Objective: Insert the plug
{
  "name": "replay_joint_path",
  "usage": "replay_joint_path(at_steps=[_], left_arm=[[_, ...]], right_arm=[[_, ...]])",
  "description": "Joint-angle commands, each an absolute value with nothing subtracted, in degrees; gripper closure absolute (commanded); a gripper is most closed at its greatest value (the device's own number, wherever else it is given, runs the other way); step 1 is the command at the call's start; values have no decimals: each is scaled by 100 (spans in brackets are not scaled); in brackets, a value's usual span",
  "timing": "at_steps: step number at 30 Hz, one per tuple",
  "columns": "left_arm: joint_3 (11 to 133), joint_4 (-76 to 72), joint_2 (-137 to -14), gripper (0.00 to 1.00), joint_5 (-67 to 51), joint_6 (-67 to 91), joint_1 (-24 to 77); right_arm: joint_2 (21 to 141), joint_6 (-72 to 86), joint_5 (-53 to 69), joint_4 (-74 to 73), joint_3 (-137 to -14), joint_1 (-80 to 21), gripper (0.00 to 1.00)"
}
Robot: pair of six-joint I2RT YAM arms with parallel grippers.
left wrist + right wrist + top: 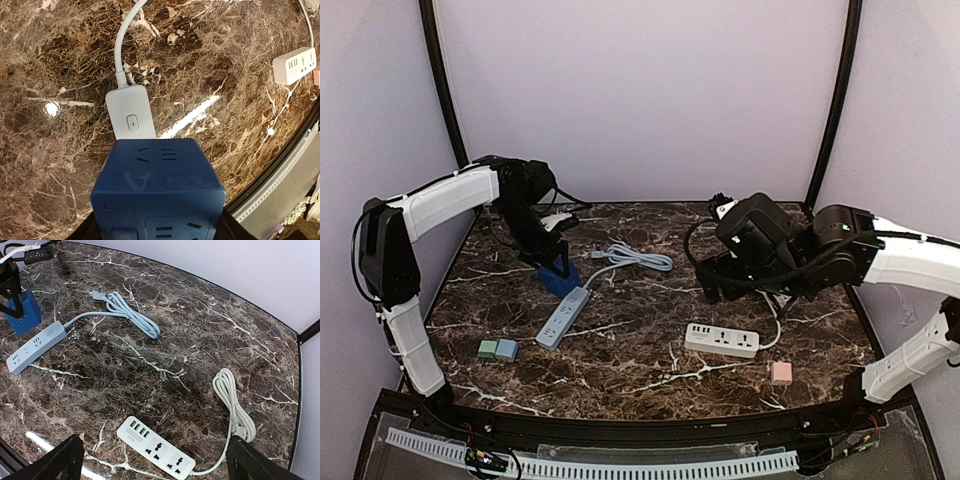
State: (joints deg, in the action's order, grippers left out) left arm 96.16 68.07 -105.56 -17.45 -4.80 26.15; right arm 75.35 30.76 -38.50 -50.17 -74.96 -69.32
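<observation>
Blue cube, clamped in our left gripper, hangs over the grey strip — right gripper gapes. Tilted, we'd shove it aside.

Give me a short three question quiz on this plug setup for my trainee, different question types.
1. True or false: the left gripper holds the blue plastic cube adapter.
2. Which is closer to the open right gripper: A, white plastic power strip with green ports; B, pale blue plastic power strip?
3. How many power strips lie on the brown marble table?
Key: 1 true; 2 A; 3 two.
</observation>
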Motion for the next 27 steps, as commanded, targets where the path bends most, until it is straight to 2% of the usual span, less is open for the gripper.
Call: replay_joint_path(at_steps=[1, 27], left_arm=[[9522, 6975, -10690, 99, -2246, -260, 2401], [9162, 6823, -10942, 99, -2361, -417, 2215]], right_arm=[[7501, 3226, -3719, -5098, -7663, -6917, 1], [7906, 3419, -3418, -5179, -7902, -6921, 2]])
